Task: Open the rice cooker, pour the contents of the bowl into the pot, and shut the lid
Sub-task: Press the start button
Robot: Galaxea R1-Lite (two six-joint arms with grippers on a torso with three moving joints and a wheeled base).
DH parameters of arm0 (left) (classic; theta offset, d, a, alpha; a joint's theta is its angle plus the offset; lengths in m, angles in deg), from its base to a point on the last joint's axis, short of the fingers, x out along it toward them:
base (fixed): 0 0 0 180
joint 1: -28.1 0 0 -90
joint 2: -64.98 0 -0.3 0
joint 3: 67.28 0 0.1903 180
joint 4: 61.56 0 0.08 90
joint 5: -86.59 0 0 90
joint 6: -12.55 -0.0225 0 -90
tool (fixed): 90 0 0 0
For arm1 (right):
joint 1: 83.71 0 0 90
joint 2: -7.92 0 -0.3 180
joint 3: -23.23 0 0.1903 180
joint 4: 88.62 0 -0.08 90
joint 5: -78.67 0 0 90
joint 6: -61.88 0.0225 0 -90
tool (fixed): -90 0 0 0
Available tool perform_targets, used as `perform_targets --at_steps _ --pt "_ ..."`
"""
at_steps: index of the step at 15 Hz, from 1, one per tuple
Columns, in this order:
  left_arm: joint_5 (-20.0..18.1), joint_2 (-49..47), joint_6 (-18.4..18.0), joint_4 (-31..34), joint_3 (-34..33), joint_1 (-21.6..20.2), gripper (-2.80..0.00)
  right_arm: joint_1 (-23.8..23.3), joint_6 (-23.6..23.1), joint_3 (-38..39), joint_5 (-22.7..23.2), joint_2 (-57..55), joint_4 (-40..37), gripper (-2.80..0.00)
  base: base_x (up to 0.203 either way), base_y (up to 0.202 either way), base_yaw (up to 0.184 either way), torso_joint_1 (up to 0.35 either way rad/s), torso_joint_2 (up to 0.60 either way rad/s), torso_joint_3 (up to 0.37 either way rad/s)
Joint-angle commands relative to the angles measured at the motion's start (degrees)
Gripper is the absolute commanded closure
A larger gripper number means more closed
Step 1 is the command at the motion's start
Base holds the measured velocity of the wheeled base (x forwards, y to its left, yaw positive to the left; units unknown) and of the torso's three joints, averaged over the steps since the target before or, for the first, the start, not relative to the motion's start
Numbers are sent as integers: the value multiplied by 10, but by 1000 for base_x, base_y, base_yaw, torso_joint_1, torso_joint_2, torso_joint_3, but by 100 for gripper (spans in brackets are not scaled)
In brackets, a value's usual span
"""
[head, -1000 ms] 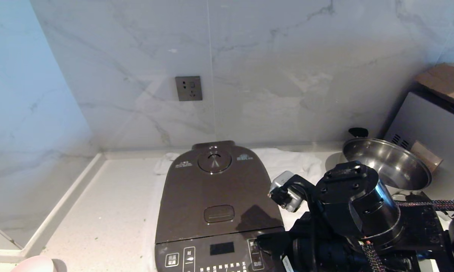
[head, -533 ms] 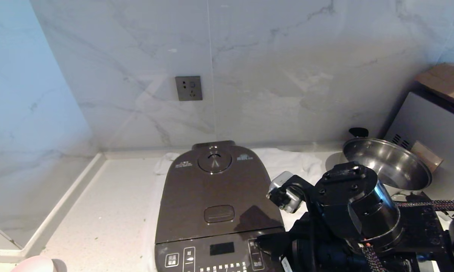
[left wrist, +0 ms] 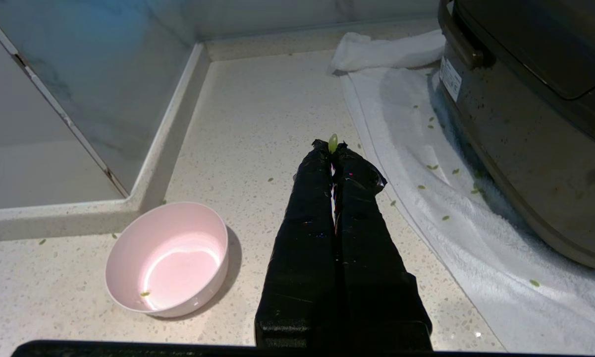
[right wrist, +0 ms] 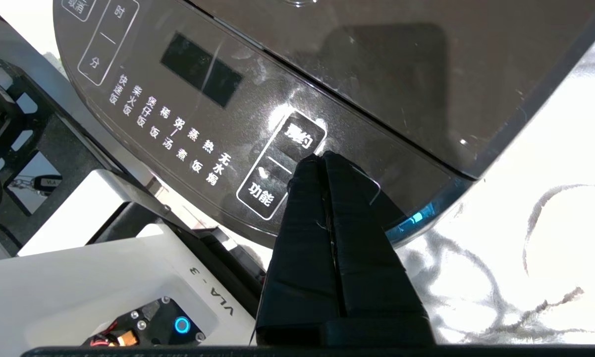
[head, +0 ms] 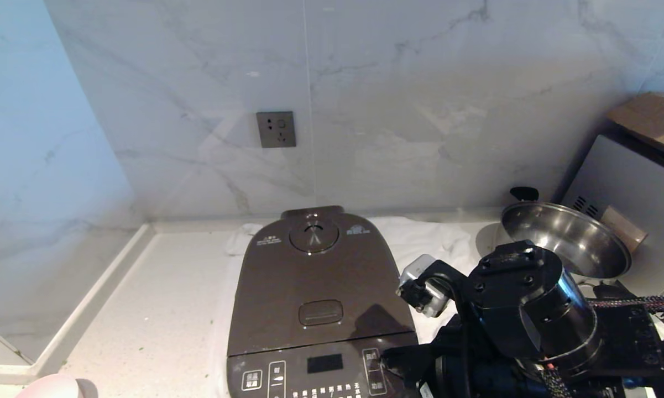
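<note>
The rice cooker (head: 320, 309) stands on a white towel (head: 425, 235) in the middle of the counter (head: 160, 309), its front panel at the near edge. Its lid (head: 318, 282) is down, so the pot cannot be seen. One cooker, one lid.

Only the left wrist view shows the bowl (left wrist: 171, 258) whole: one pale pink bowl on the bare counter, left of the cooker and apart from the towel. It is nearly empty, with a single green bit lying inside near the rim. More green bits (left wrist: 443, 171) are scattered on the towel and counter beside the cooker's left wall. In the head view just the bowl's rim peeks in at the near left corner.

The left pincer (left wrist: 333, 146) hovers over the counter between bowl and towel, fingers pressed together, one green bit stuck at the tips.

The right wrist view shows the right pincer (right wrist: 322, 158): fingers together, tips at the button pair on the right of the cooker's panel (right wrist: 218, 129); touching or not, I cannot tell.

Far right, one steel pan (head: 564, 237) stands by a grey appliance (head: 630, 188). One wall socket (head: 276, 129) is on the marble wall behind.
</note>
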Motion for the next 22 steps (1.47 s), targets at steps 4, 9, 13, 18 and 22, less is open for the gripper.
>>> perform_targets --at_steps 4,9,13,18,22 --pt "0 0 0 0 0 0 0 0 1 7 -1 -1 0 0 0 0 0 0 0 0" --pt "0 0 0 0 0 0 0 -1 11 14 0 0 2 0 0 0 0 0 0 0" --pt "0 0 0 0 0 0 0 -5 0 1 6 38 50 0 0 0 0 0 0 0" --pt "2 0 2 -2 0 1 0 -18 -46 -32 -3 113 42 0 0 0 0 0 0 0" --pt "1 0 2 -4 -1 0 0 -53 -56 -28 -8 185 13 0 0 0 0 0 0 0"
